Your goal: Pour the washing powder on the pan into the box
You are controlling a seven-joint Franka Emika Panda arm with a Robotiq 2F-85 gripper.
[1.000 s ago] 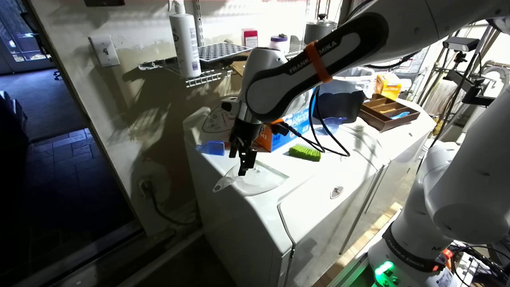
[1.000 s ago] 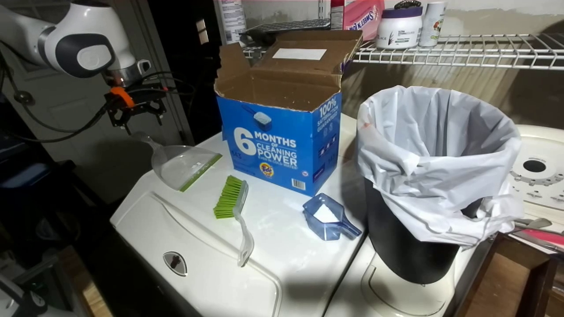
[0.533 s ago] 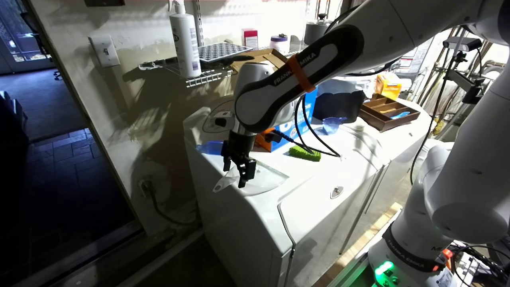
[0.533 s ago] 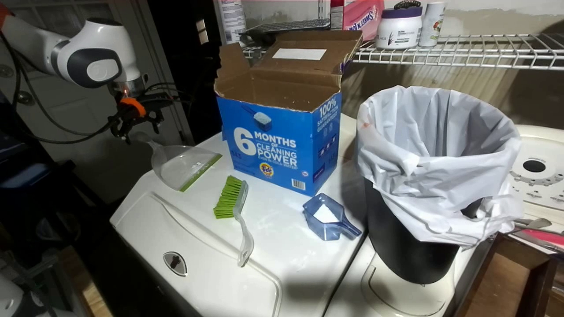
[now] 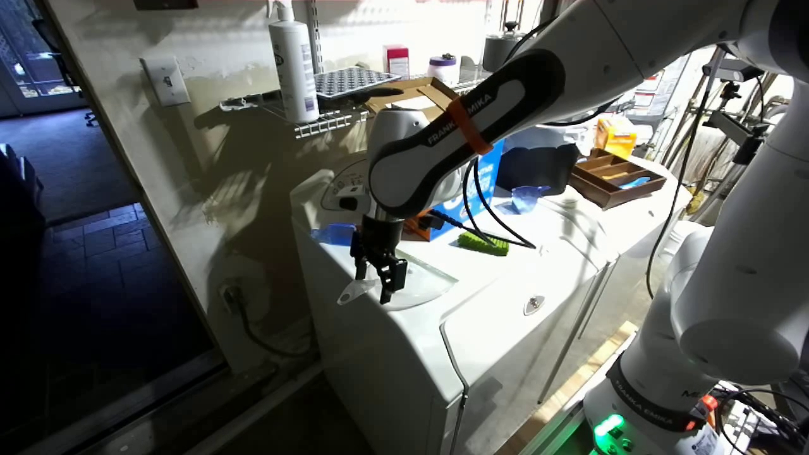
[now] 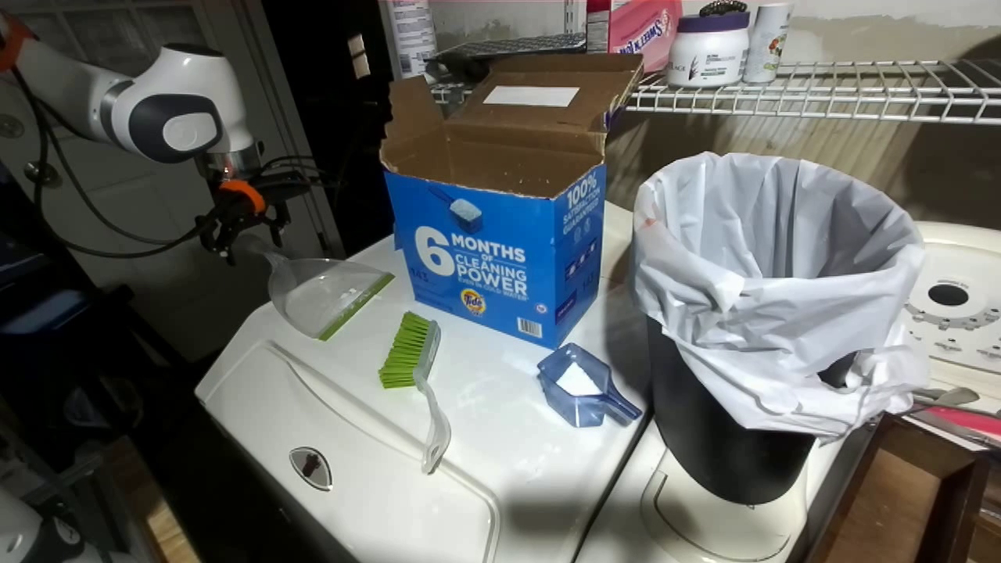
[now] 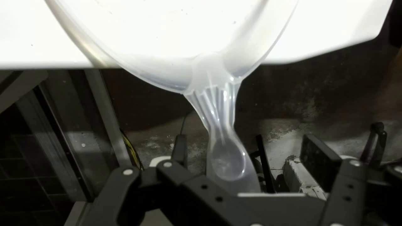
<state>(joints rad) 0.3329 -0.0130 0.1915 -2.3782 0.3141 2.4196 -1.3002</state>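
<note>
The pan is a clear plastic dustpan (image 5: pixel 422 285) with a handle, lying at the edge of the white washer top. It also shows in an exterior view (image 6: pixel 317 295) with a green lip, and in the wrist view (image 7: pixel 176 34). Its handle sticks out past the edge. I cannot clearly make out powder on it. My gripper (image 5: pixel 374 288) is open at the handle, also in an exterior view (image 6: pixel 252 249). In the wrist view the handle lies between the open fingers (image 7: pixel 248 153), nearer the left one. The detergent box (image 6: pixel 485 258) stands open-topped behind the pan, partly hidden by the arm (image 5: pixel 488 180).
A green brush (image 6: pixel 410 352) lies in front of the box. A blue scoop (image 6: pixel 579 399) with white powder lies to its right. A black bin (image 6: pixel 727 438) with a white liner stands farther right. A wire shelf (image 6: pixel 829 98) runs along the wall. Beyond the washer edge is a drop.
My gripper has moved down to the pan's handle, with its fingers open. The pan, box, brush and scoop have not moved.
</note>
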